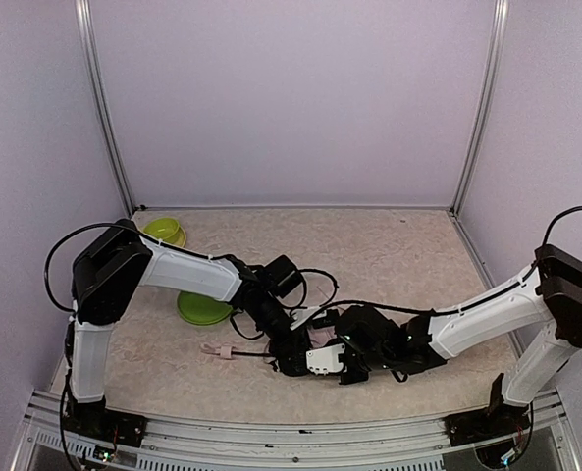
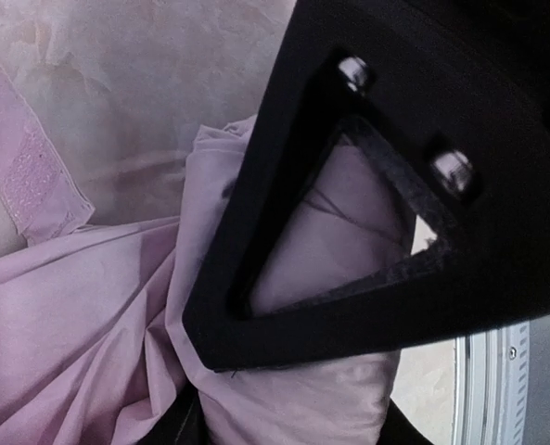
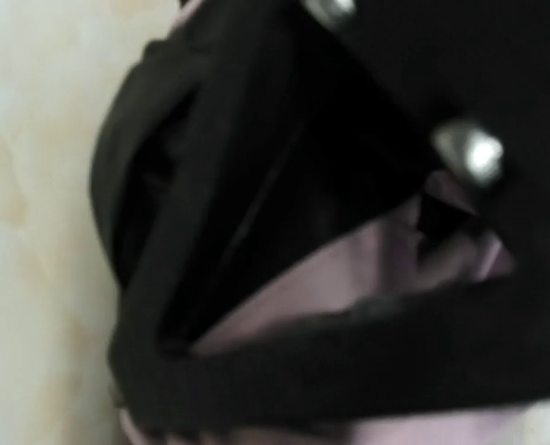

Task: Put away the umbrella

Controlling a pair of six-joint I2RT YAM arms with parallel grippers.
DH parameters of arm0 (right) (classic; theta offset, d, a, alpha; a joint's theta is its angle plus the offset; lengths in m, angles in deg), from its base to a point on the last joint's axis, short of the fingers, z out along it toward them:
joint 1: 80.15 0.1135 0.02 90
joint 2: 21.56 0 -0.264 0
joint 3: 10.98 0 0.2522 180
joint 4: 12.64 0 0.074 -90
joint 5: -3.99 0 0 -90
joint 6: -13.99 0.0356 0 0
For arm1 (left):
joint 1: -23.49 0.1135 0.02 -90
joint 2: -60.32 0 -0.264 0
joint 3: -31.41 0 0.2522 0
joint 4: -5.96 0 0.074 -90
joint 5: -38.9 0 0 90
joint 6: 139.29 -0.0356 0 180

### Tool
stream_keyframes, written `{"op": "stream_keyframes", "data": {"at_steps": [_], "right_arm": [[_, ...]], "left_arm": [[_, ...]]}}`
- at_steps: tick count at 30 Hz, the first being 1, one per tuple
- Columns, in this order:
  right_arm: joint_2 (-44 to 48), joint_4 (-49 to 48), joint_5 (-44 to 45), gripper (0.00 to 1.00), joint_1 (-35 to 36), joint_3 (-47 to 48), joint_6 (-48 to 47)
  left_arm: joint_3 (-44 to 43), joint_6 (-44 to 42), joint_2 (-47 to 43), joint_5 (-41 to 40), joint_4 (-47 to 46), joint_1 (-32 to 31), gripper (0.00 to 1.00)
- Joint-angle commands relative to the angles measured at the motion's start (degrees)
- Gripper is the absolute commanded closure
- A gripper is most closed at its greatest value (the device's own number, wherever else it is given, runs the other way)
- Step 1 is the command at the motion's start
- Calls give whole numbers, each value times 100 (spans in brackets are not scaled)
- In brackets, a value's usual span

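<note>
The umbrella (image 1: 319,339) lies near the table's front middle, mostly hidden under both grippers. Its pale pink handle (image 1: 215,350) and thin black shaft (image 1: 251,352) stick out to the left. My left gripper (image 1: 292,361) is partly open at the bunched pink fabric (image 2: 293,399), which bulges out under the black finger (image 2: 349,324). A pink closing strap (image 2: 29,176) lies flat on the table. My right gripper (image 1: 332,361) meets the bundle from the right. Its wrist view is blurred: one black finger (image 3: 302,371) lies across pink fabric (image 3: 321,278) and black lining (image 3: 145,185). The other finger is hidden.
A green plate (image 1: 200,311) lies partly under my left forearm, and a green bowl (image 1: 165,233) sits at the back left. Black cables (image 1: 315,285) loop over the table behind the grippers. The metal front rail (image 2: 506,389) runs close by.
</note>
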Motion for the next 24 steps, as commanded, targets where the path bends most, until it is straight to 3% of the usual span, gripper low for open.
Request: {"op": "stream_keyframes", "data": {"at_steps": [1,4,6,7,12,17,20,24], "right_arm": [[-274,550,-474,90,37,221,243],[-290,1081,-996,97,-23,324,526],[-368,1452,-1332,100,-146,441,777],[-395,1620,-1490,100,-224,503,923],[-620,2083,-2094,100,-569,648,1300],[-907,2523,-2629,100,-920,935,1659],[-1203,2997,-3070,100,-1192,1327,1943],[-1728,3762,-3683,100,-1581,1900,2427]], "left_arm": [[654,168,299,41,538,28,50],[997,703,-221,-72,-401,264,33],[1372,1134,-743,-246,-1166,478,8],[1601,1326,-1051,-335,-1581,534,2],[2695,2150,-2506,-820,-3220,984,1],[3278,2315,-3614,-1785,-3664,1117,1],[3616,2075,-4265,-2075,-3862,1007,1],[3736,972,-4755,-2844,-3471,210,8]]}}
